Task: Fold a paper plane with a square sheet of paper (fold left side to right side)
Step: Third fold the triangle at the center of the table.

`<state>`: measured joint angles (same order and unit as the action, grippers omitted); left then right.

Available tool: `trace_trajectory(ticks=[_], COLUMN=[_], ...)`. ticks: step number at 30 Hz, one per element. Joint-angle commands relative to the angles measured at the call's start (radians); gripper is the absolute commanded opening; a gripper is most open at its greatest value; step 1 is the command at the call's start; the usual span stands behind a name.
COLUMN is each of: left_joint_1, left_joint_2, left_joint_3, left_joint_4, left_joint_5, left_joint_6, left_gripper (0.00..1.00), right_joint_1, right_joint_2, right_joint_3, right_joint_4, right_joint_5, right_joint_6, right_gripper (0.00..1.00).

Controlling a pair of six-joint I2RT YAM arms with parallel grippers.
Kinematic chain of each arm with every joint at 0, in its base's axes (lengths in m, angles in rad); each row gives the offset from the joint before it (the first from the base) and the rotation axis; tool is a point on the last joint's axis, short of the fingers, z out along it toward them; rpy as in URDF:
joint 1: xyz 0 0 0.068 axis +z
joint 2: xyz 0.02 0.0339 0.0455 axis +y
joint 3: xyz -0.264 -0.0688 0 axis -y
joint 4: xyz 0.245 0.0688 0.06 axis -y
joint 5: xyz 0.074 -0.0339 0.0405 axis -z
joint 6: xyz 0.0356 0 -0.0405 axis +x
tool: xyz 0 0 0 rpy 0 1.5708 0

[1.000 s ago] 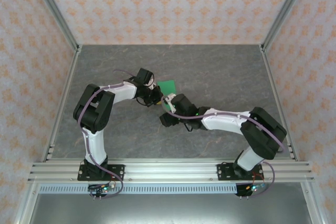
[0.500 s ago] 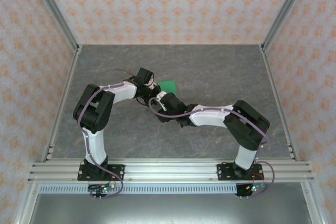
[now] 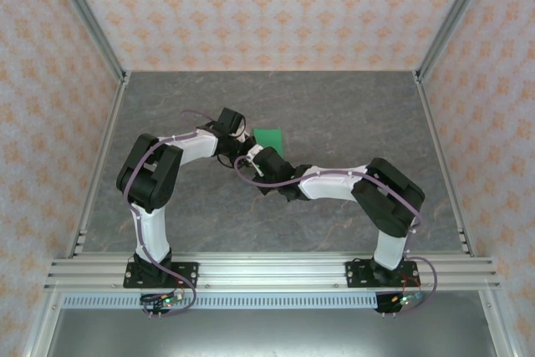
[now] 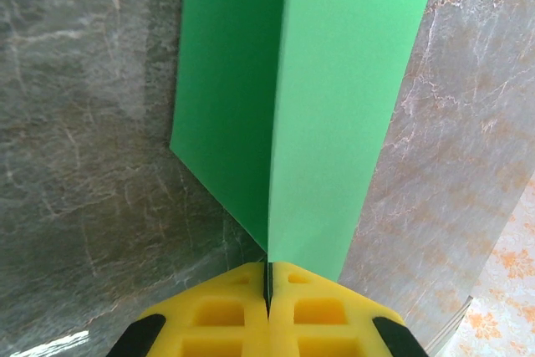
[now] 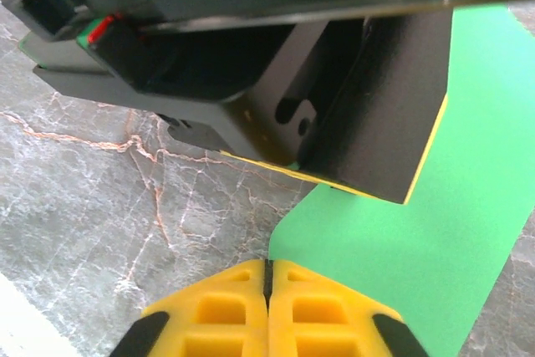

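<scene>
Where it folds, smooth bright green paper [image 4: 334, 106], veined grey table [image 4: 84, 165].

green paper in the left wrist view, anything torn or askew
Nothing looks damaged. The green paper is half folded, its two halves meeting at a straight crease that runs into the shut left pincer. No tears or stray creases show.

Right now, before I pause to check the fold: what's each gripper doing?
Left gripper: closed, holding the folded green paper.
Right gripper: closed, at the paper's edge; whether it grips it cannot be told.
</scene>
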<state>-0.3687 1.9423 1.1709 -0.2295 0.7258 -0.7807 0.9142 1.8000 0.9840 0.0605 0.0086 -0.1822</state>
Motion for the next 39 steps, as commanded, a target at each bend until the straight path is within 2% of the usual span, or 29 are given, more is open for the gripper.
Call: trace_trajectory(ticks=[1,6,10,13,17,20,23,26,32,39], left_joint_1=[-0.004,0.018,0.049,0.069,0.092,0.099,0.099,0.093,0.067,0.043], left_joint_2=[-0.042,-0.091,-0.132,-0.156,-0.168,-0.135,-0.064,0.027,0.197,0.315], left_joint_3=[0.030,0.016,-0.011,-0.013,0.010,0.068,0.148,0.237,0.409,0.520], left_joint_4=[-0.051,-0.097,-0.128,-0.163,-0.210,-0.222,-0.211,-0.216,-0.250,-0.299], left_joint_5=[0.011,-0.014,-0.015,-0.015,-0.025,-0.008,0.043,0.071,0.101,0.063], left_joint_6=[0.038,0.076,0.110,0.142,0.175,0.191,0.195,0.205,0.226,0.241], left_gripper=[0.07,0.22,0.41,0.51,0.55,0.51,0.37,0.30,0.22,0.19], right_joint_1=[0.003,-0.016,-0.034,-0.044,-0.049,-0.052,-0.055,-0.057,-0.057,-0.066], right_joint_2=[-0.003,-0.007,-0.014,-0.019,-0.020,-0.024,-0.025,-0.023,-0.016,-0.010], right_joint_3=[0.015,0.015,0.011,0.012,0.015,0.012,0.012,0.011,0.017,0.030], right_joint_4=[-0.022,-0.037,-0.047,-0.053,-0.061,-0.060,-0.060,-0.059,-0.060,-0.066], right_joint_5=[0.007,-0.061,-0.110,-0.131,-0.147,-0.159,-0.162,-0.169,-0.180,-0.203], right_joint_6=[-0.012,0.008,0.022,0.030,0.032,0.037,0.041,0.046,0.057,0.071], right_gripper=[0.00,0.00,0.00,0.00,0.00,0.00,0.00,0.00,0.00,0.00])
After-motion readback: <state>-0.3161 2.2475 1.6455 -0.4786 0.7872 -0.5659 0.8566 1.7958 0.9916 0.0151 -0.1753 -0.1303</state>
